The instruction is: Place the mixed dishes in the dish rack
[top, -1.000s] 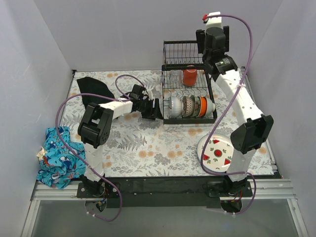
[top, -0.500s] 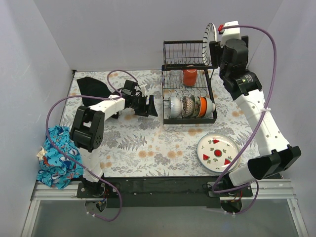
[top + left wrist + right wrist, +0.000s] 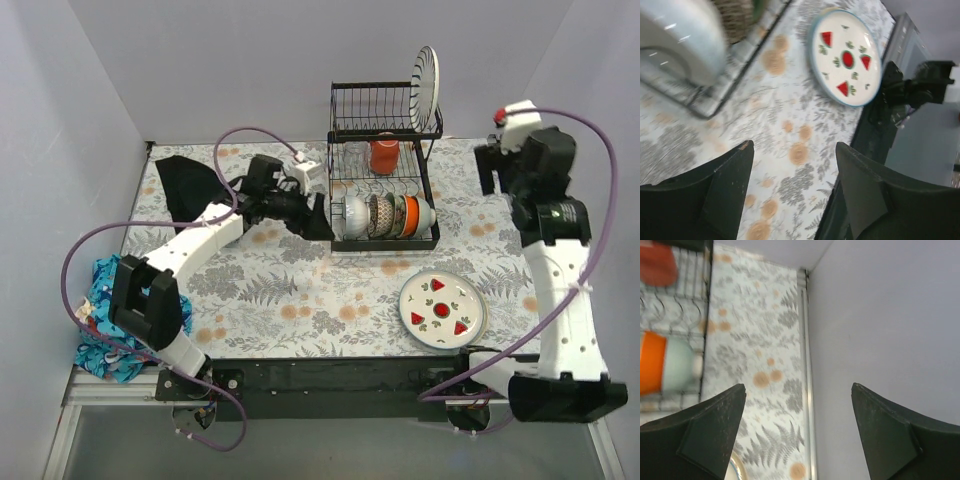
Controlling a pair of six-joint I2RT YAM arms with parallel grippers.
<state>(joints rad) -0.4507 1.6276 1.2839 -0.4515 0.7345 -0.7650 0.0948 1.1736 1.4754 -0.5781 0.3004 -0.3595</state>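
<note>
The black wire dish rack point(image 3: 345, 128) stands at the back of the table. A dark blue-white striped plate point(image 3: 426, 75) stands upright at the right end of its upper tier, and the orange mug point(image 3: 384, 155) sits in the lower tray. White bowls point(image 3: 352, 214) and an orange, pale-green-inside bowl point(image 3: 415, 213) stand in the lower tray. A white plate with watermelon slices point(image 3: 441, 308) lies on the table in front. My left gripper point(image 3: 318, 222) is open and empty by the rack's left side. My right gripper point(image 3: 492, 172) is open and empty, right of the rack.
A black cloth point(image 3: 185, 185) lies at the back left and a blue patterned cloth point(image 3: 115, 320) at the left edge. The side wall point(image 3: 880, 315) is close on the right. The left wrist view shows a white bowl point(image 3: 680, 40) and the watermelon plate point(image 3: 846, 57).
My right gripper let go of the striped plate in the rack's upper tier and swung out to the right. My left gripper rose, staying by the rack's left side.
</note>
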